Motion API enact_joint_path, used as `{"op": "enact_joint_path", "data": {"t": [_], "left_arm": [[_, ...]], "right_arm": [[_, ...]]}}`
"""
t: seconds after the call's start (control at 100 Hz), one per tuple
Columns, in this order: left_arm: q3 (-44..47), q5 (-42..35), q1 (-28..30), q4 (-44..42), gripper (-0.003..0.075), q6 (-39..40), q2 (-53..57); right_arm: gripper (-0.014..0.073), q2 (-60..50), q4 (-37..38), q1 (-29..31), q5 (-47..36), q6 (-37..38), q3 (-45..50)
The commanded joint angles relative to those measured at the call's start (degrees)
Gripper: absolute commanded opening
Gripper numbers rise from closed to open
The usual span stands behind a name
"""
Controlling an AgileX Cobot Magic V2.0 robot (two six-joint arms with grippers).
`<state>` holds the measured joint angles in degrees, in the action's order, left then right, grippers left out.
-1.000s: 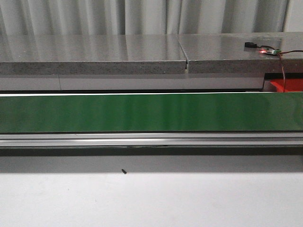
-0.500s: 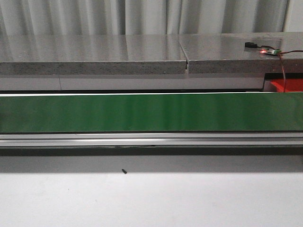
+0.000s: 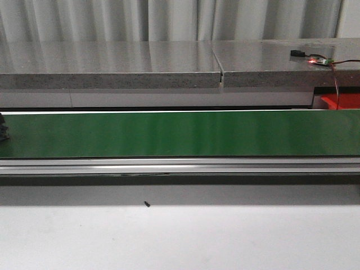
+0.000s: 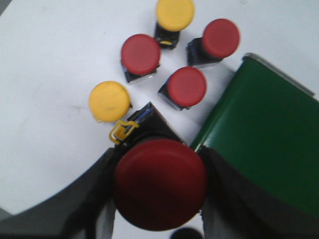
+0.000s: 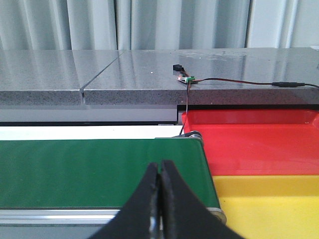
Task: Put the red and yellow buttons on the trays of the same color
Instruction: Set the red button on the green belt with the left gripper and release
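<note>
In the left wrist view my left gripper (image 4: 158, 172) is shut on a red button (image 4: 159, 186), held above the white table beside the end of the green belt (image 4: 269, 144). On the table beyond it lie three loose red buttons (image 4: 187, 86) (image 4: 141, 54) (image 4: 221, 38) and two yellow buttons (image 4: 109, 101) (image 4: 175, 13). My right gripper (image 5: 160, 172) is shut with nothing in it and is held level in front of the belt, pointing toward its other end (image 5: 99, 169). Just past that end are the red tray (image 5: 259, 134) and the yellow tray (image 5: 269, 199). A corner of the red tray (image 3: 340, 101) shows in the front view.
The green conveyor belt (image 3: 180, 134) runs across the front view, with a metal rail (image 3: 180, 166) in front and a grey stone ledge (image 3: 112, 64) behind. A small circuit board with a lit red LED and wires (image 3: 318, 59) lies on the ledge. White table (image 3: 180, 236) fills the foreground.
A dark object, not identifiable, has come into the front view at the left edge of the belt. Nothing else differs.
</note>
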<state>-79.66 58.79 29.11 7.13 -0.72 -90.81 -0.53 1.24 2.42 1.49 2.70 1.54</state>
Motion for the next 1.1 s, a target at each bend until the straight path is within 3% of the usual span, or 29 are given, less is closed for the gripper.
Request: {"op": "enact_joint_path", "data": {"t": [0.0,0.42,0.74,0.82,0.97,1.09], "left_arm": [[-2.61,-1.47,-2.29,0.96,0.026,-0.13,1.96],[-2.71,-2.14,-11.35,0.96,0.026,-0.13,-4.47],[-2.71,-1.61,-12.49,0.5,0.0272,-0.26,-7.63],[-2.71,-1.61,-12.49,0.5,0.0345,-1.12,-7.63],[-2.94,-1.61,-12.49,1.47,0.0614,-1.73,-7.63],[-2.94,-3.96,-13.31,2.04,0.0615,-1.83,-6.16]], "right_arm": [[-0.0066,-1.27,-0.04,0.15,-4.54,-0.29,-0.8],[-0.0066,-1.27,-0.04,0.15,-4.54,-0.29,-0.8],[-0.0066,-1.27,-0.04,0.15,-4.54,-0.29,-0.8],[-0.0066,-1.27,-0.04,0.15,-4.54,-0.29,-0.8],[-0.0066,-1.27,-0.04,0.15,-4.54,-0.29,-0.8],[-0.0066,-1.27,-0.04,0.15,-4.54,-0.29,-0.8]]}}
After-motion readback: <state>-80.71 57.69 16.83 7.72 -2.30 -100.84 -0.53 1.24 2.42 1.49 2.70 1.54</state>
